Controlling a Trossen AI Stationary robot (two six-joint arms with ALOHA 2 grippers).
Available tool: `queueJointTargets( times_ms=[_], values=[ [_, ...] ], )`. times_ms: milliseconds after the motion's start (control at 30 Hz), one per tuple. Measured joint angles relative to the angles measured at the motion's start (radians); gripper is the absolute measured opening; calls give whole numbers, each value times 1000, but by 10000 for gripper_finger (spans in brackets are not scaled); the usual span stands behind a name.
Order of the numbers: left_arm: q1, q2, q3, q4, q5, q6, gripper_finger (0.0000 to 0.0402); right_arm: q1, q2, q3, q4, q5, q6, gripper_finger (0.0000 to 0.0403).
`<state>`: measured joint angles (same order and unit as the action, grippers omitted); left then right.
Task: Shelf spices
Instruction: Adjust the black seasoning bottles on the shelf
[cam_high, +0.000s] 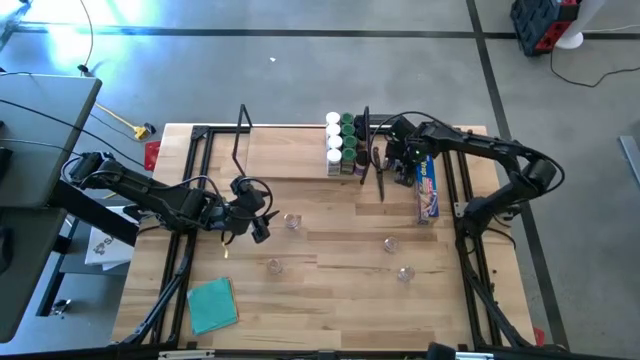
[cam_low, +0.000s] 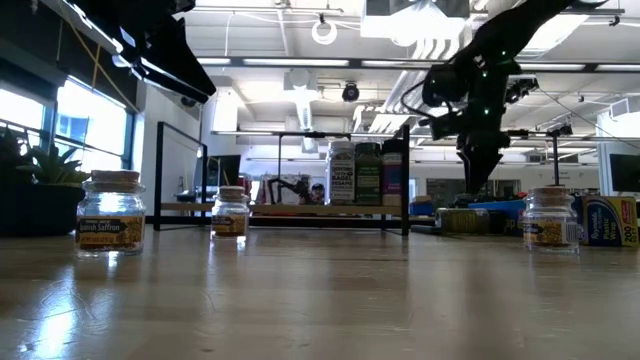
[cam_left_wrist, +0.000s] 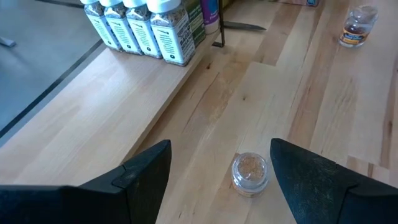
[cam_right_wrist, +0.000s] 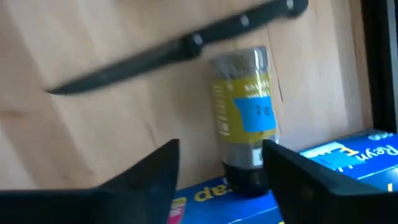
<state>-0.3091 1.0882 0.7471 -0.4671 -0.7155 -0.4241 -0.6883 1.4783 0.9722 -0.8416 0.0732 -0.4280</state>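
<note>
The shelf (cam_high: 290, 150), a light-wood board with black wire frames, lies at the table's far middle. A cluster of spices (cam_high: 340, 142) with white and green lids stands at its right end. My right gripper (cam_right_wrist: 221, 168) hangs open, pointing down, over a yellow-labelled jar (cam_right_wrist: 242, 106) that lies on its side beside the blue box (cam_high: 427, 190). My left gripper (cam_left_wrist: 221, 168) is open at the table's left middle. A small clear jar (cam_left_wrist: 250, 174) stands on the table just ahead of its fingers, untouched. Loose small jars (cam_high: 273, 265) (cam_high: 390, 243) (cam_high: 405, 273) stand on the tabletop. My right gripper comes from above with its fingers on either side of the jar's dark lid end (cam_right_wrist: 245, 177). One finger (cam_right_wrist: 155, 168) is clear of it; whether the other touches the lid I cannot tell. The jar lies on the table.
A black knife (cam_high: 380, 178) lies on the table between the shelf's right frame and the blue box, close to the lying jar. A teal cloth (cam_high: 212, 303) lies at the near left. The table's near middle has free room between the jars.
</note>
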Motion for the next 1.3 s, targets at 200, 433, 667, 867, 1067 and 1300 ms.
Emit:
queueJointTargets(
  times_ms=[200,433,667,867,1067,1300],
  values=[
    [0,0,0,0,12,-1,268,-46,115,0,-5,42,-57,275],
    [0,0,0,1,27,-1,268,-25,170,0,-90,-88,20,277],
    [0,0,0,2,25,7,268,56,138,0,-193,-107,122,277],
    [0,0,0,1,23,7,268,116,28,-9,-219,-44,275,275],
    [0,0,0,1,-5,16,268,237,-243,-175,-101,51,503,271],
    [1,0,0,2,-50,17,268,460,-419,-398,260,346,827,270]
  ],
)
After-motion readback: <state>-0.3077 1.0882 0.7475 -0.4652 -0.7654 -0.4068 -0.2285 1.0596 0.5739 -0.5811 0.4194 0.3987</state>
